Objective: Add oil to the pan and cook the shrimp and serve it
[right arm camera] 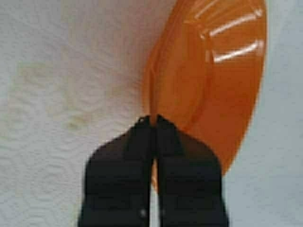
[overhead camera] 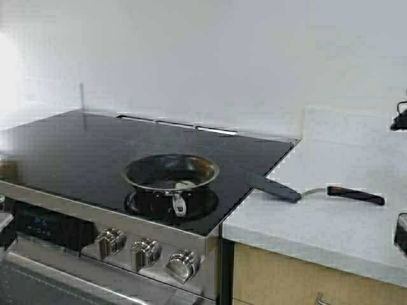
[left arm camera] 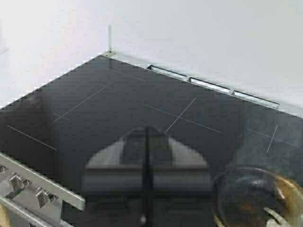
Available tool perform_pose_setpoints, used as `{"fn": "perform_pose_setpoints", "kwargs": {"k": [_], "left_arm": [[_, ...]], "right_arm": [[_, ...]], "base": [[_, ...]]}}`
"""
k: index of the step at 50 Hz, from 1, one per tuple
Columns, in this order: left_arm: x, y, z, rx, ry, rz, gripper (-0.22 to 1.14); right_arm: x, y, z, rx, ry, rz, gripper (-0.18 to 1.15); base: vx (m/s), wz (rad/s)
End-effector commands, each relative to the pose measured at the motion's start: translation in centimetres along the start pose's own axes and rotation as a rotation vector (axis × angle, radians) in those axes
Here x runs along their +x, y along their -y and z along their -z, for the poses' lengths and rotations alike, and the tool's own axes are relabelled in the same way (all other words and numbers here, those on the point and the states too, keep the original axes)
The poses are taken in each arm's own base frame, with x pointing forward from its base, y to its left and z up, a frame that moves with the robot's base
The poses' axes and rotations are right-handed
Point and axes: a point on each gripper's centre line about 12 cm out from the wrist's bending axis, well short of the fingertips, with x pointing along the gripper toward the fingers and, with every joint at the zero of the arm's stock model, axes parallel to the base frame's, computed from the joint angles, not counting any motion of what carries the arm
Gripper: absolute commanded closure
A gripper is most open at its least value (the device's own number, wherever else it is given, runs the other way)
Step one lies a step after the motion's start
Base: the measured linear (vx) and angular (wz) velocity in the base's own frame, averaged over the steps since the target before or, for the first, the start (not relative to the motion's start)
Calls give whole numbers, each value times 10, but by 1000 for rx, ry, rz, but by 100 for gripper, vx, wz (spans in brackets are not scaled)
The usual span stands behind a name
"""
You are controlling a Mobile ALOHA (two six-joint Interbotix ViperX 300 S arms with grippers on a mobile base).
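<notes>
**Shrimp in the pan, right gripper at the orange bowl**

Shrimp (overhead camera: 184, 185): a pale curved lump lying on the dark floor of the pan (overhead camera: 170, 175), toward the near wall, just above the short steel handle. Pan sitting on the front burner zone of the black glass cooktop (overhead camera: 76, 149), handle pointing at the knobs (overhead camera: 146, 251), probably for an easy reach from the front. Brownish film on the pan's inner wall in the left wrist view, likely oil or residue; no oil jug anywhere in view.

Spatula (overhead camera: 318, 190) lying flat on the white counter (overhead camera: 331, 222) right of the stove, dark blade just over the cooktop's edge, handle pointing away to the right, likely parked within the right arm's range.

Left gripper (left arm camera: 147, 189) held level, high up and back from the cooktop, fingers pressed together, nothing between them. Right gripper (right arm camera: 154, 123) slightly open around the rim of an orange bowl (right arm camera: 213, 71) resting on a white paper towel (right arm camera: 57, 94), plausibly the dish for serving.
</notes>
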Motion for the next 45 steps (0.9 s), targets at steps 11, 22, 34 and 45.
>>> {"fn": "perform_pose_setpoints", "kwargs": {"k": [11, 22, 34, 45], "left_arm": [[2, 0, -4, 1, 8, 0, 89], [2, 0, -4, 0, 8, -1, 89], [2, 0, -5, 0, 9, 0, 89], [2, 0, -5, -2, 11, 0, 89]], "right_arm": [[-26, 36, -19, 195, 80, -139, 2], [-40, 40, -28, 206, 111, -205, 2], [-73, 65, -42, 253, 191, -220, 2], [-127, 106, -56, 379, 312, -221, 3]], "base": [[0, 0], [0, 0], [0, 0], [0, 0]]}}
